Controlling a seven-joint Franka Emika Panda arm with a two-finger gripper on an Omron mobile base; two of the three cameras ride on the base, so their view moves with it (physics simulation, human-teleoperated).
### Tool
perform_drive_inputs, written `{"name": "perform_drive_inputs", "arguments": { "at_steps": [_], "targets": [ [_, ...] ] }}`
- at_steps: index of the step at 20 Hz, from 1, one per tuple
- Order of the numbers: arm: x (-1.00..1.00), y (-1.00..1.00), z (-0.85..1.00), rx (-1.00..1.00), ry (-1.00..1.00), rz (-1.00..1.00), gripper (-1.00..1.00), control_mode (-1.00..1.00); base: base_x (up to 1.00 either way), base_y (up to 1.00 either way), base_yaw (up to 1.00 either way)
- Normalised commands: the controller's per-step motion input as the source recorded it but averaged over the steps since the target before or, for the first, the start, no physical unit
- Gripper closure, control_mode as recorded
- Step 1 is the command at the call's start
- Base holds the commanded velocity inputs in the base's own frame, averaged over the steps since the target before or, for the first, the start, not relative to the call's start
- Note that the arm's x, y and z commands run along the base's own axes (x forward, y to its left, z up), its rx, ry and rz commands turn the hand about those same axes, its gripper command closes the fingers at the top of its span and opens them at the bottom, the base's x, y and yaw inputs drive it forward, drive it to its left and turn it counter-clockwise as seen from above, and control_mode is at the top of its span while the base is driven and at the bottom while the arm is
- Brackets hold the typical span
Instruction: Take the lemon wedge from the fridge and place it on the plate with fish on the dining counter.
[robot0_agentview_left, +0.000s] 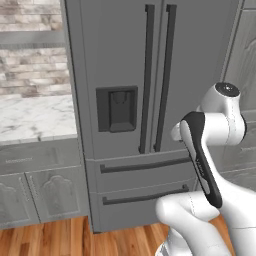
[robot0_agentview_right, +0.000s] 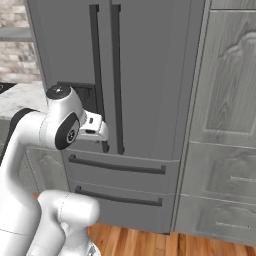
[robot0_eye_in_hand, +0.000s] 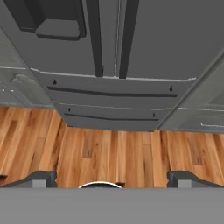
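Observation:
The fridge (robot0_agentview_left: 120, 55) stands straight ahead with both grey doors shut and its long dark handles (robot0_agentview_left: 148, 75) side by side. Its dark dispenser recess (robot0_agentview_left: 116, 109) is on the left door, and two shut drawers (robot0_agentview_left: 145, 177) lie below. The fridge (robot0_agentview_right: 150, 75) (robot0_eye_in_hand: 166, 39) fills most of what I see. My gripper (robot0_eye_in_hand: 113, 179) is open and holds nothing. It hangs in front of the fridge, looking down at the lower drawers and floor. The lemon wedge is hidden. The plate with fish and the dining counter are out of view.
A marble worktop (robot0_agentview_left: 30, 117) over grey arched cabinets (robot0_agentview_left: 45, 195) adjoins the fridge on the left, with a brick wall behind. Tall grey cabinets (robot0_agentview_right: 225, 125) stand to the right. Wooden floor (robot0_eye_in_hand: 109, 148) lies between me and the fridge.

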Motion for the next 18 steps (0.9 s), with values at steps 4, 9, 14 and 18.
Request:
{"name": "perform_drive_inputs", "arguments": {
  "at_steps": [4,9,14,18],
  "targets": [
    [0.0,0.0,0.0,0.0,-0.01,0.0,-1.0,-1.0,0.0,0.0,0.0],
    [0.0,0.0,0.0,0.0,0.0,0.0,-1.0,-1.0,0.0,0.0,0.0],
    [0.7,-0.05,0.04,0.0,-0.13,0.0,-1.0,-1.0,0.0,0.0,0.0],
    [0.97,-0.1,0.37,0.01,-0.38,0.0,-1.0,-1.0,0.0,0.0,0.0]
  ]
}}
